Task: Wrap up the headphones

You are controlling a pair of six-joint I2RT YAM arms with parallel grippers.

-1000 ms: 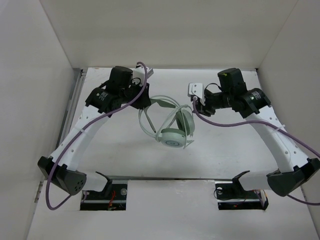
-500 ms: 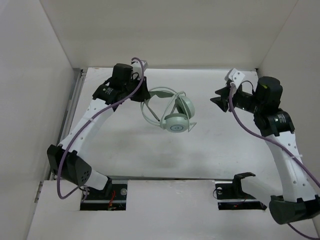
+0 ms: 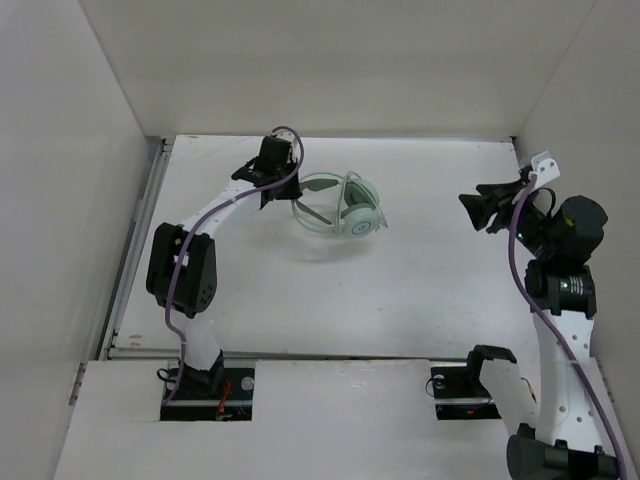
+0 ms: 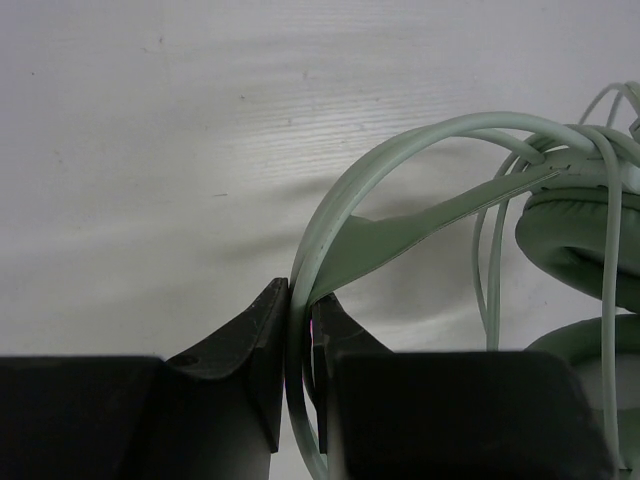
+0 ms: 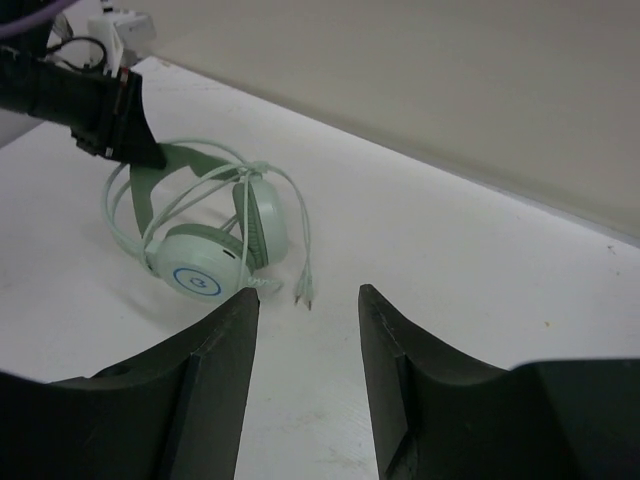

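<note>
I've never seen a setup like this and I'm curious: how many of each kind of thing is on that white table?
Mint-green headphones: 1
Robot arms: 2, the left arm and the right arm
Total: 3

headphones [image 3: 345, 207]: smooth pale-green plastic, headband catching a soft sheen
earcup pads [image 4: 575, 225]: matt, leathery-looking padding
cord [image 4: 610, 300]: thin, smooth, rubbery
table [image 3: 400, 290]: white, matt, faint streaky grain
left gripper [image 4: 300, 300]: matt black plastic
right gripper [image 5: 307, 293]: same black plastic, slightly glossy at the edges
arm cables [image 3: 519, 250]: smooth purple sheath
</note>
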